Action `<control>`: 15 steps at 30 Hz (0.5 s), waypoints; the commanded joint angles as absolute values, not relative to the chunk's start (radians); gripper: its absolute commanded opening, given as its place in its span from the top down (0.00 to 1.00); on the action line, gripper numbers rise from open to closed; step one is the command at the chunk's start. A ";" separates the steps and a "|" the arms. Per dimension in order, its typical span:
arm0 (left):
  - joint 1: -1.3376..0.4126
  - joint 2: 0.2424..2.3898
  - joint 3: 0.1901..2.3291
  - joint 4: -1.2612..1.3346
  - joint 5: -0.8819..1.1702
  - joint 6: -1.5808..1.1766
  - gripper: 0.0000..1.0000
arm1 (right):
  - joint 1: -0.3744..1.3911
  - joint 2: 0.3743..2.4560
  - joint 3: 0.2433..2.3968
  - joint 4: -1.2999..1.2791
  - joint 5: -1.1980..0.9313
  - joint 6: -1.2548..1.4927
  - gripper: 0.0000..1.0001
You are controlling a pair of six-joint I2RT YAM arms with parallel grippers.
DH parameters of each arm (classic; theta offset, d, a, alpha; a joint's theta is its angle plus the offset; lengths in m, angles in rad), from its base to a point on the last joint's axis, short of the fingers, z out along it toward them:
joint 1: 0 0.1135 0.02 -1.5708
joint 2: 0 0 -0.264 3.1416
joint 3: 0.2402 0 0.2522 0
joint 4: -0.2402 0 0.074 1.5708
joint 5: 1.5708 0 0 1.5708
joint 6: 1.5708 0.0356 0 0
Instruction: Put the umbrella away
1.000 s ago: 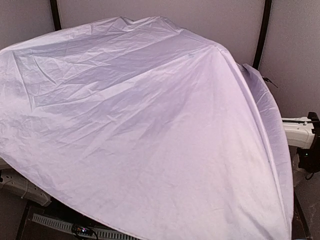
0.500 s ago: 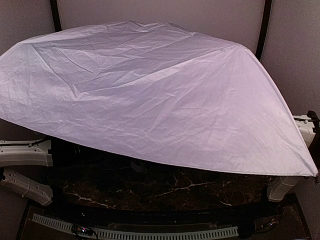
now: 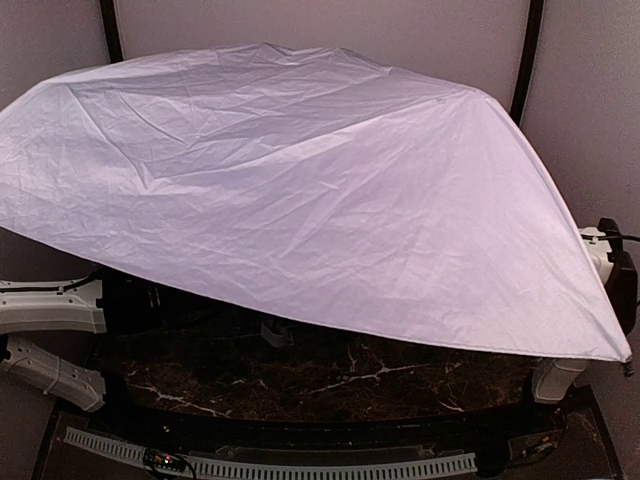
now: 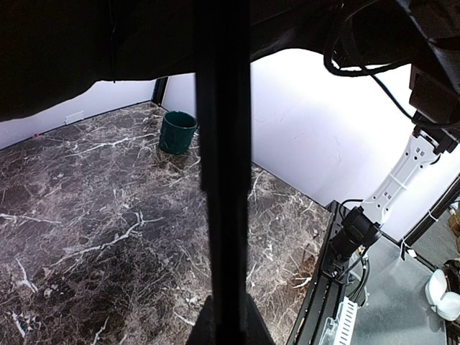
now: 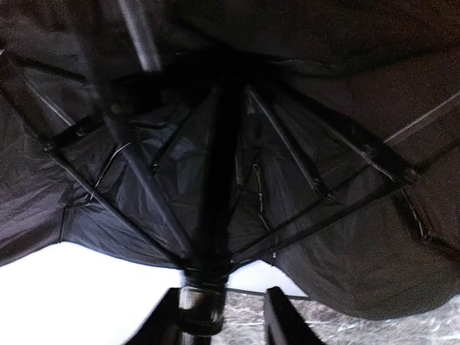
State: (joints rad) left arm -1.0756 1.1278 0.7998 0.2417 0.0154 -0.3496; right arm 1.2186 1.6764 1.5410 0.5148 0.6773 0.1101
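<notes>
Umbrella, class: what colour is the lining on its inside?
Black. The umbrella shows its lining best in the right wrist view.

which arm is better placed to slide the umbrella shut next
Right, probably. The right gripper sits open around the umbrella shaft just under the ribs. The left gripper seems clamped on the shaft, so it can steady it.

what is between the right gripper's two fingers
The umbrella: its black shaft runs down between the fingers of the right gripper, as the right wrist view shows. Whether they clamp it cannot be told.
</notes>
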 commanded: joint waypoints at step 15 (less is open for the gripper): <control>-1.083 1.098 0.822 0.296 0.035 -0.319 1.00 | 1.221 1.658 1.574 0.540 0.730 0.036 0.50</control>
